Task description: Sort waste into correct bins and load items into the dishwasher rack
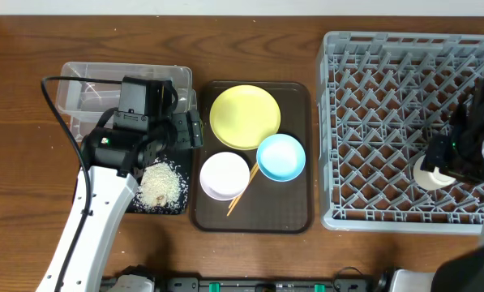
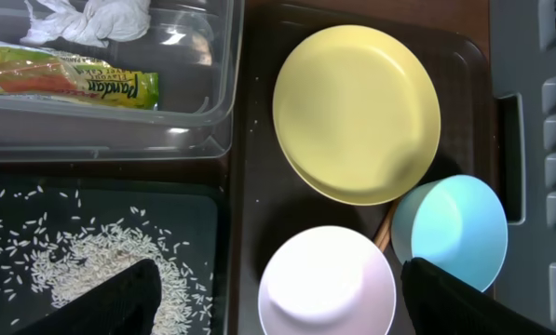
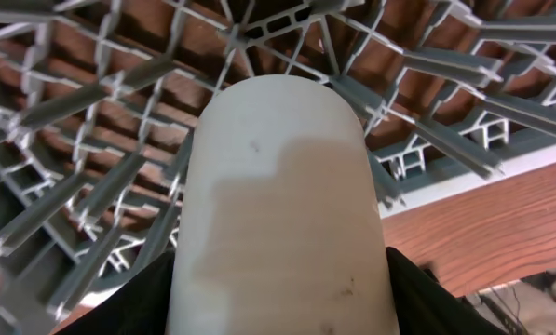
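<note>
- Here, your right gripper (image 3: 278, 312) clasps the small pale cup (image 3: 278, 186) low over the dishwasher rack (image 3: 91, 102), near corner. Loading is in hand, so seat it between pegs, then let go.
- Your left gripper (image 2: 279, 298) hangs released near the white bowl (image 2: 326, 284) and rice (image 2: 82, 261).
- Beyond, chopsticks (image 1: 242, 193), blue bowl (image 2: 454, 228) and yellow plate (image 2: 357, 112) wait on the serving tray (image 2: 259, 186); wrapper (image 2: 73, 79) and tissue (image 2: 91, 19) lie in the clear tub (image 2: 212, 93).

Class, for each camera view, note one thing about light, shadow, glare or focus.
Overhead: even light, soft shadows, all sharp but the blurred right arm. Left wrist: glare on the tub; fingers at the bottom edge dark and blurred. Right wrist: a stepped shadow crosses the cup; rack bars splay outward.
</note>
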